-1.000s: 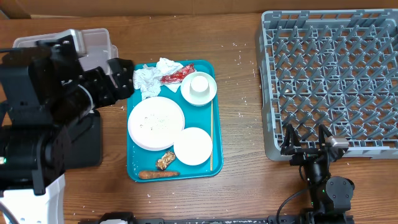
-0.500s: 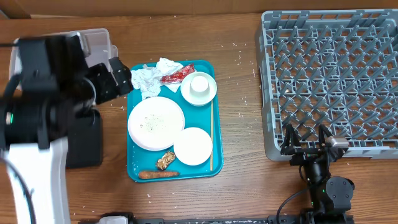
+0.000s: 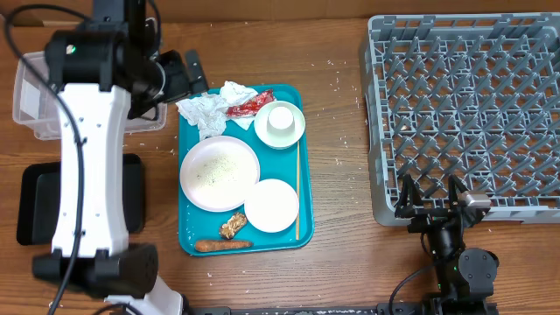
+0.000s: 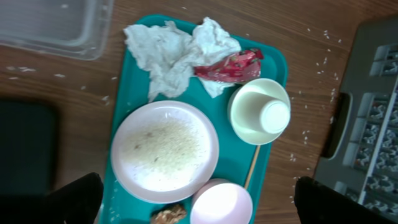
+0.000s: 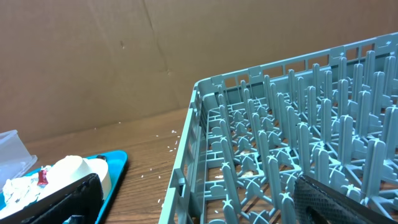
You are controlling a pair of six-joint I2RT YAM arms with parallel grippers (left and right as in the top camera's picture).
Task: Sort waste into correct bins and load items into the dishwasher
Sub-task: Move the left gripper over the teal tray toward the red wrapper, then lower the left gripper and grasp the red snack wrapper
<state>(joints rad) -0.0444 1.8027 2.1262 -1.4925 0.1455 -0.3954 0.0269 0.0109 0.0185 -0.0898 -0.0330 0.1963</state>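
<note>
Dish rack (image 5: pixel 280 143) fills right side, pegs upright; cardboard wall (image 5: pixel 93 56) behind. Lower left: teal tray (image 5: pixel 118 163) corner, crumpled tissue (image 5: pixel 18 185), red wrapper (image 5: pixel 43 177) scrap. Rice grains (image 5: pixel 157 135) on table (image 5: pixel 134 146). Right gripper (image 5: pixel 198 186) fingers (image 5: pixel 62 198) spread to both bottom corners

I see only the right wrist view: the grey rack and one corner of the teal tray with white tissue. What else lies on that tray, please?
Observer: A large plate with rice grains sits in the middle of the teal tray.
Operator: Is any other waste there?
Observer: Yes, an orange carrot lies along the tray edge nearest the robot.
Operator: And what stands to the left?
Observer: The clear tub stands there, with the black tray nearer the robot.
</note>
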